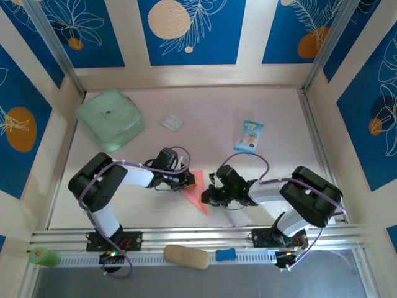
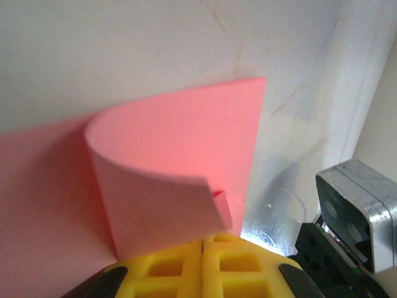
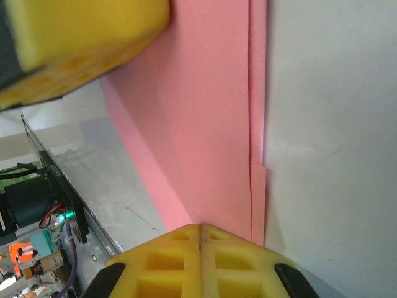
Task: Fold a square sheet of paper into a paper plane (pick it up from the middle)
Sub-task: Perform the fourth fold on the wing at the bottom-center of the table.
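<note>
Nearest you, your right gripper (image 3: 200, 233) sits with jaws shut tight, tips resting on the layered right edge of the salmon-pink sheet (image 1: 197, 191). The sheet lies on the table (image 1: 273, 180) between both grippers as a narrow wedge, point toward you, long axis running away. Just beyond, on its left side, your left gripper (image 2: 203, 248) is also closed, seemingly pinching a curled-up flap (image 2: 173, 155), so the flap's fold-down looks to be that gripper's job.

folded paper (image 1: 197, 191) lies on the table (image 1: 279, 105) between the left hand (image 1: 188, 180) and right hand (image 1: 209, 196), pouch (image 1: 110, 119) far behind right
</note>
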